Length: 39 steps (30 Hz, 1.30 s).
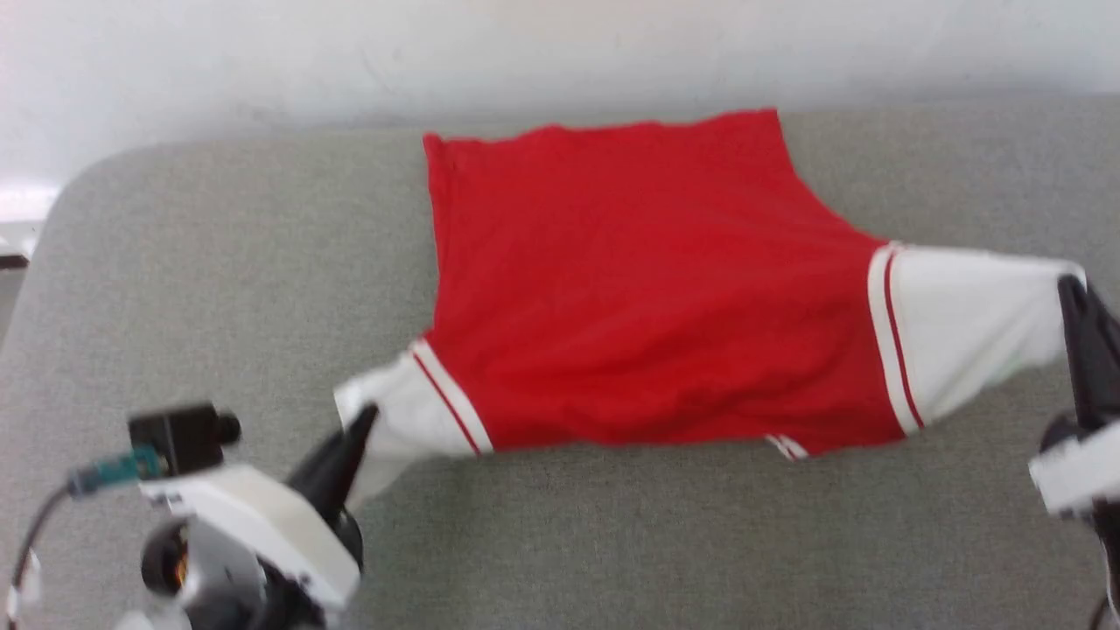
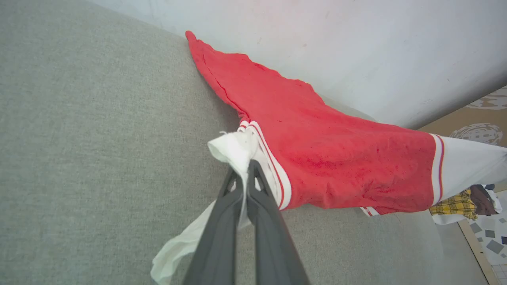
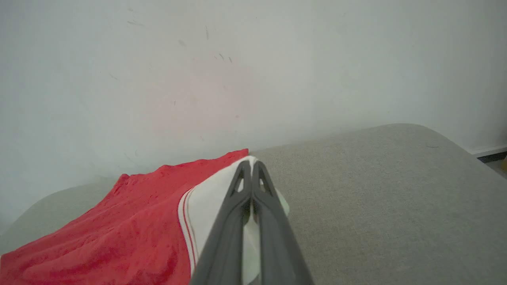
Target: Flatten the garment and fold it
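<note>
The garment [image 1: 647,289] is a red shirt with white short sleeves and red-striped trim, stretched across the grey padded table, plain red side up. My left gripper [image 1: 366,416] is shut on the white left sleeve [image 1: 404,420]; in the left wrist view the gripper [image 2: 246,168] pinches the cloth [image 2: 233,152] between its dark fingers. My right gripper [image 1: 1069,284] is shut on the edge of the white right sleeve [image 1: 971,324], also seen pinched in the right wrist view by the gripper [image 3: 251,164]. The garment [image 3: 119,233] hangs slightly taut between both arms.
The grey table [image 1: 219,289] runs to a white wall [image 1: 350,61] just behind the garment's far hem. Its rounded left corner [image 1: 79,188] drops off to the floor. Bare table surface lies in front of the garment [image 1: 665,542].
</note>
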### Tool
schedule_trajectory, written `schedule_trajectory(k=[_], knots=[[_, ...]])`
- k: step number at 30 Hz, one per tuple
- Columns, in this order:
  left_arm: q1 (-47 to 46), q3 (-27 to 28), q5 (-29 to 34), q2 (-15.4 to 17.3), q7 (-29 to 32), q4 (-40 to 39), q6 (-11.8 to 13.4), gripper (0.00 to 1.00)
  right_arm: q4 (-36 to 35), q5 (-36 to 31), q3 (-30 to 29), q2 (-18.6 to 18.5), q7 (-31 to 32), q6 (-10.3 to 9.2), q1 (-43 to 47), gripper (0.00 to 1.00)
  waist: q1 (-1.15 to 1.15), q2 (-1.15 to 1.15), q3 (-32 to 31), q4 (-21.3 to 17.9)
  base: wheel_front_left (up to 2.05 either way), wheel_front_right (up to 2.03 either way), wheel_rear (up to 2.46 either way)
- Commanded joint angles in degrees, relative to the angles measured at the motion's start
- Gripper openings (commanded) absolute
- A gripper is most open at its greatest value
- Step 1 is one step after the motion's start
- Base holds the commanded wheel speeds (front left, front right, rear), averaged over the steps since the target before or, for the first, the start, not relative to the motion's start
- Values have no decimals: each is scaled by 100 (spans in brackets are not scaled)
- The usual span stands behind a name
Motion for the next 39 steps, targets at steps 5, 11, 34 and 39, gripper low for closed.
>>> schedule_trajectory(k=[5, 11, 34, 39], knots=[[1021, -162, 109, -20, 32, -427, 89, 0, -185, 675, -235, 20, -152, -4, 1044, 0, 1, 0, -423, 6, 0, 0, 0], [1675, -122, 86, -61, -11, -791, 193, 0, -201, 1134, -235, 21, -409, -4, 1887, 0, 1, 0, -612, 4, 0, 0, 0], [1403, -499, 364, -336, -401, -711, 174, 0, 2020, -679, 518, 22, -517, -4, 1656, 0, 1, 0, -75, 276, 0, 0, 0], [1185, -624, 388, -340, -373, -627, 109, 0, 2672, -913, 549, 22, -536, -4, 1331, 0, 1, 0, -14, 346, 0, 0, 0]])
